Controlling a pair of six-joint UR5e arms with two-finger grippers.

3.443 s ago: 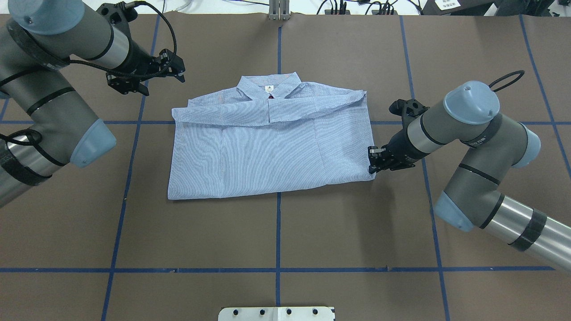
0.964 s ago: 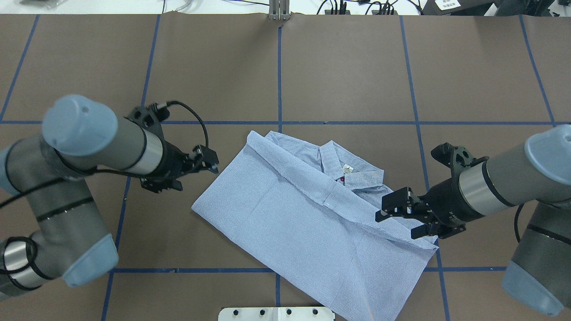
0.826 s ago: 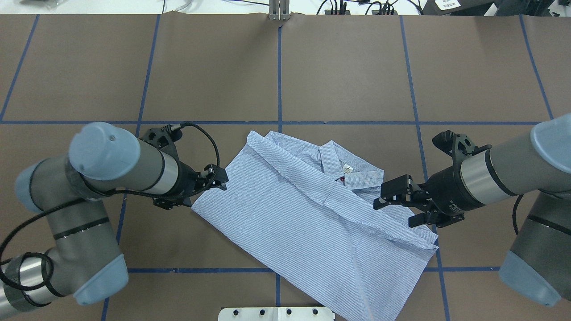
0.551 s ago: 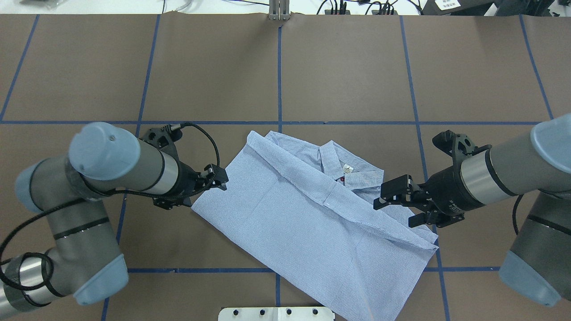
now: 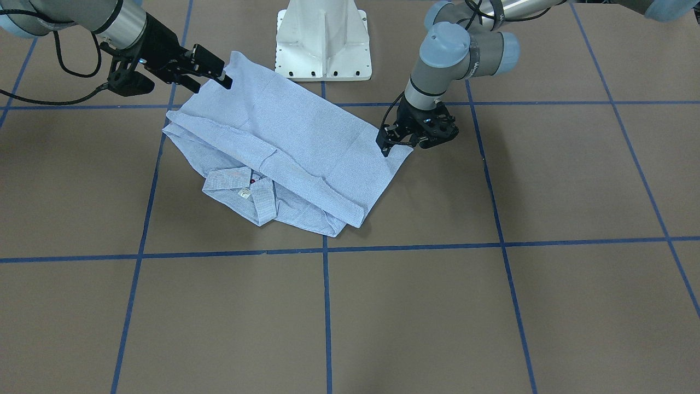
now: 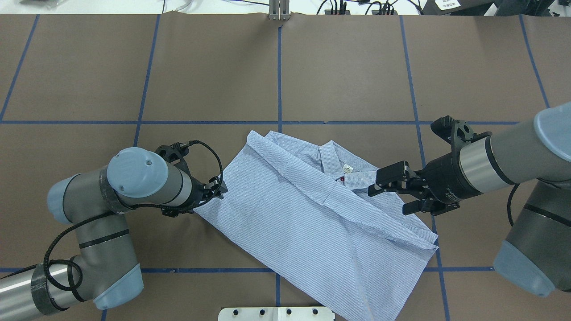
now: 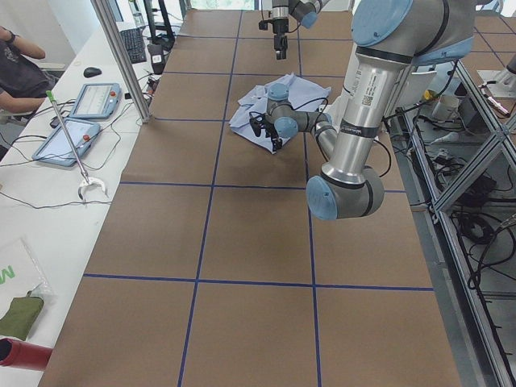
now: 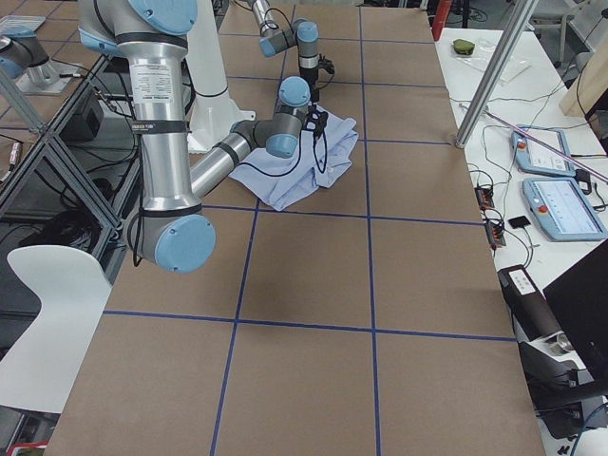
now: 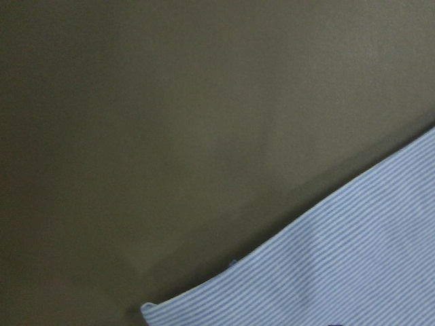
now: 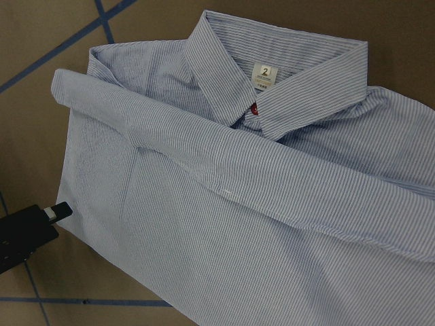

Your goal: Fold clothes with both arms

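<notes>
1. Moved within the last moment: left tool point(image 6: 219, 189), dropped closer to the leftmost corner of the shirt point(image 6: 303, 223); right tool point(image 6: 389, 199), edged slightly toward the collar point(image 6: 339, 166). Shirt unmoved.
2. Light-blue striped shirt, partly folded, flat and diagonal on the brown worktop point(image 6: 357, 67), collar on the far side, hem end close to the white pedestal base point(image 5: 322, 33).
3. Left tool tipped down at that leftmost corner, touching or just beside the cloth edge; open; cannot tell whether starting to close.
4. Right tool released, grasping nothing, hovering above the shirt's right side, one finger just beside the collar, the other over the folded sleeve point(image 6: 312, 185).
5. Judged step: taking paired grips for the next fold. Pinch all layers at each side, lift both sides level, carry across together, and lay down slowly to avoid a skewed crease.
</notes>
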